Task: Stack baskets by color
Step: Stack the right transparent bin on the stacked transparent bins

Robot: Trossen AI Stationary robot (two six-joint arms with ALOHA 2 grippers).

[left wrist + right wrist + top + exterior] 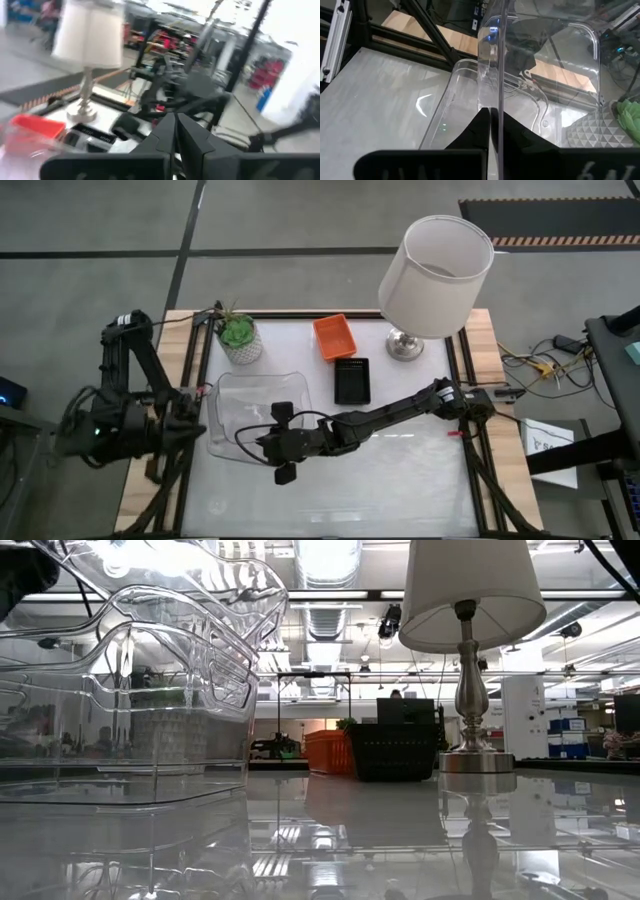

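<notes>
— From where I'm standing, going left to right: the left arm is pulled back off the table's left edge, its left tool pinched shut on nothing. Next in is the stack of clear see-through plastic trays, sitting on the white table just in front of the green potted plant.

— And the right arm?

— It reaches all the way across from the right side. The right tool is at the near right corner of the clear trays, closed narrow on the rim of one tray. The right wrist view shows it best: the thin clear wall runs straight up between the two dark fingers.

— So which way does the next move go?

— I'd judge the held tray only needs settling into the trays under it; they lie directly past the tool, toward the left arm, and they look close to lined up. The right arm is plainly the nearer one.

— The coloured ones?

— The small orange perforated plastic basket sits at the back, and the small black perforated plastic basket just in front of it, both between the plant and the white-shaded lamp. From above I can't tell whether either is one basket or a nest.

— Anything the level view adds?

— The low view shows several clear rims layered one above another, which the overhead view flattens into one outline.
</notes>
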